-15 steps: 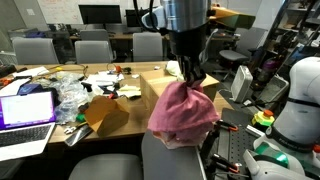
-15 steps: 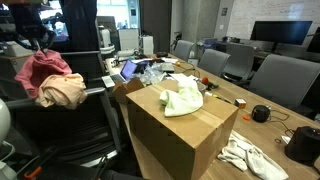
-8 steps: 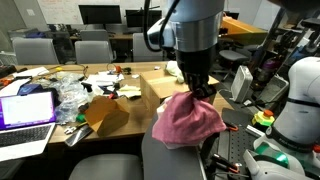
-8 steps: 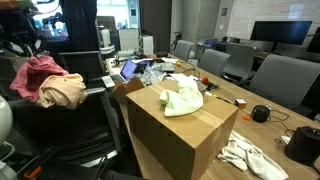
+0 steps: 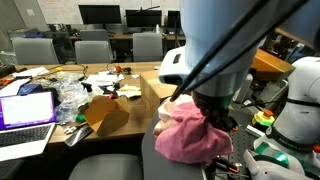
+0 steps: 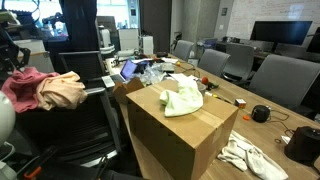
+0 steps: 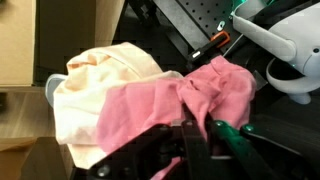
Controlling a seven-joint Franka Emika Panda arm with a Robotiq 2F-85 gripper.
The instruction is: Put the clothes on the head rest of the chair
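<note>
rose-pink cloth (image 7: 140, 115) pinched between the clamped fingers (image 7: 193, 150), peach cloth (image 7: 95, 80) beside.

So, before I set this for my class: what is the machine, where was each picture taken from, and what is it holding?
It is one robot arm ending in a gripper. Two pictures come from cameras standing in the room; the third from a camera on the arm's wrist. The gripper is shut on a rose-pink garment, touching a pale peach garment. A grey chair shows just below them. In an exterior view a cardboard box carries a pale cloth, and a laptop lies open on the table.
</note>
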